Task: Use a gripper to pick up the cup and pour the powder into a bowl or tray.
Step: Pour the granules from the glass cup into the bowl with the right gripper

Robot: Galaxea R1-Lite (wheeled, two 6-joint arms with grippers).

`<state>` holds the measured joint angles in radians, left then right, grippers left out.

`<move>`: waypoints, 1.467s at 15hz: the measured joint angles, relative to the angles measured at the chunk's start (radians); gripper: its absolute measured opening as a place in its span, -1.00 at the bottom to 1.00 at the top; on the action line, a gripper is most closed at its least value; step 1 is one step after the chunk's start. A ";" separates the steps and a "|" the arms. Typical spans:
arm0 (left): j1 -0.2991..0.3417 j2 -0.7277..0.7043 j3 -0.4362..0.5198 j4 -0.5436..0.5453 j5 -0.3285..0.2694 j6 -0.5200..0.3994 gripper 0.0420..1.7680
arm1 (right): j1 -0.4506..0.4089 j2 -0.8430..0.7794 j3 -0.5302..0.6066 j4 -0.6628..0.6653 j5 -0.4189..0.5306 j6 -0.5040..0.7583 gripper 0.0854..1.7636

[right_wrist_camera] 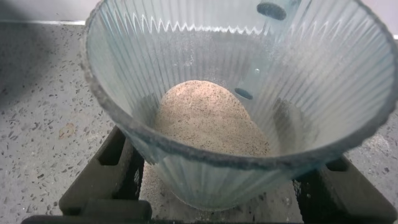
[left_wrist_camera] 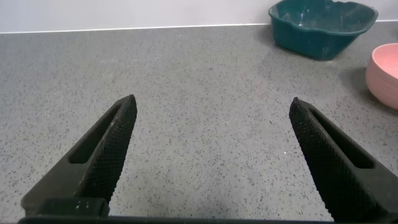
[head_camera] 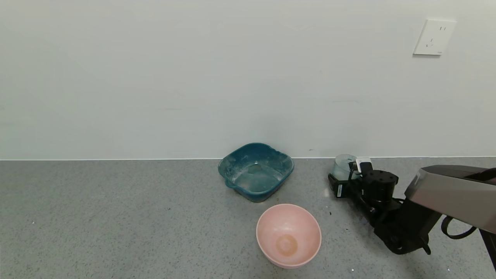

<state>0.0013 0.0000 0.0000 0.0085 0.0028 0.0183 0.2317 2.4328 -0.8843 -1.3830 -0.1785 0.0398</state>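
The clear ribbed cup [head_camera: 342,166] stands upright on the grey counter near the wall, right of the other dishes. In the right wrist view the cup [right_wrist_camera: 311,81] holds a pale pile of powder [right_wrist_camera: 208,118]. My right gripper [head_camera: 347,175] reaches in from the right, and its black fingers [right_wrist_camera: 118,162] press on both sides of the cup's lower part. The pink bowl [head_camera: 288,221] sits in front, left of the cup, and holds no powder. My left gripper [left_wrist_camera: 211,101] is open over bare counter and is out of the head view.
A dark teal squarish tray [head_camera: 255,170] dusted with white stands behind the pink bowl, near the wall. Both also show in the left wrist view, tray [left_wrist_camera: 320,25] and bowl [left_wrist_camera: 385,74]. The wall runs close behind the cup.
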 joint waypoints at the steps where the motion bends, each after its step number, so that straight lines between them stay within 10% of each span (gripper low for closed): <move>1: 0.000 0.000 0.000 0.000 0.000 0.000 1.00 | 0.001 0.000 0.000 0.000 0.000 0.000 0.50; 22: 0.000 0.000 0.000 0.000 0.000 0.000 1.00 | 0.008 -0.128 0.031 0.084 0.002 -0.063 0.50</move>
<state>0.0009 0.0000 0.0000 0.0081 0.0028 0.0181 0.2400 2.3049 -0.8530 -1.2989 -0.1764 -0.0230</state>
